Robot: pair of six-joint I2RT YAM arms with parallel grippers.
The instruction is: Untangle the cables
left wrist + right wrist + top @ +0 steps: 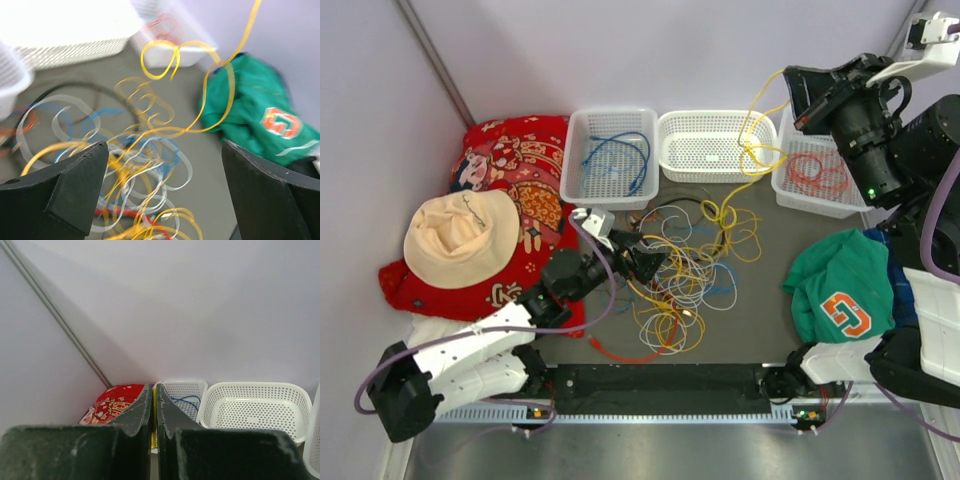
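**Step in hand:** pulling one strand free of the heap
- Right tool [794,92]: raised high over the far-right corner, fingers pressed together on a yellow cable [756,150]. The wrist view shows a yellow sliver between them.
- The yellow cable hangs down over the basket rims, and its lower end is looped into the tangle [685,270].
- Left tool [638,258]: spread wide and holding nothing, well above the table at the left edge of the tangle.

**Next move, as judged:** the left tool pins or pinches the strands snagging the yellow one. The right then draws it clear and takes it to a basket, probably the middle one.

**Location of task items:** the tangle lies mid-worktop [750,325], in front of the baskets.

**Count**
- Arms: 2
- White perforated baskets: 3, in a row at the far side
  - left basket [610,113]: 1 blue cable [620,160]
  - middle basket [715,115]: no cable seen inside
  - right basket [808,204]: 1 orange cable [817,172]
- Cables in the tangle: number cannot be told. Colours are yellow, white, blue and black, with a red-orange cable [620,355] at the near edge.
- Beige hat [460,235]: 1, lying on the red patterned cloth [520,150]: 1
- Green garment [840,290] with an orange emblem: 1
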